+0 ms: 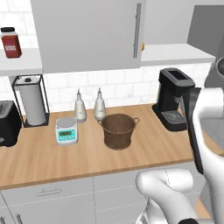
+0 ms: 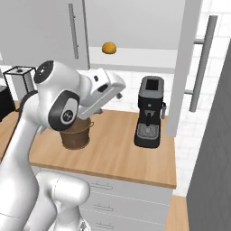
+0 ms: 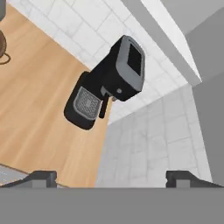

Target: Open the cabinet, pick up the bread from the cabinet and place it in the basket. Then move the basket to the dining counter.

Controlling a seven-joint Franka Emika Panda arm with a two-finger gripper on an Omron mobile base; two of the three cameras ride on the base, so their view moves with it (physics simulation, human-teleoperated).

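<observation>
The hand [image 3: 111,177] is seen in the hand view with its two dark fingertips [image 3: 41,177] set wide apart, so it is open and nothing is held in it. It is tilted toward the black coffee machine [image 3: 105,81] and the white tiled wall, not yet toward the shelf. It is likely being swung round for the next reach.

On the wooden tabletop [image 1: 87,153], the basket [image 1: 118,130] is stood upright with its mouth up, so that something can be dropped into it from above. Nothing can be seen inside it. Beside it, to the left, a small white scale [image 1: 66,130] is set, and two pale bottles [image 1: 89,106] are placed behind, near the tiles. The coffee machine is stood to the right, well apart from the basket.

Higher up and farther back, the cabinet [image 2: 135,27] is found with its right door [image 2: 180,67] swung out, so the shelf is laid open. The bread [image 2: 108,48] is rested on that shelf, toward the back. The picking step is judged to be next.
</observation>
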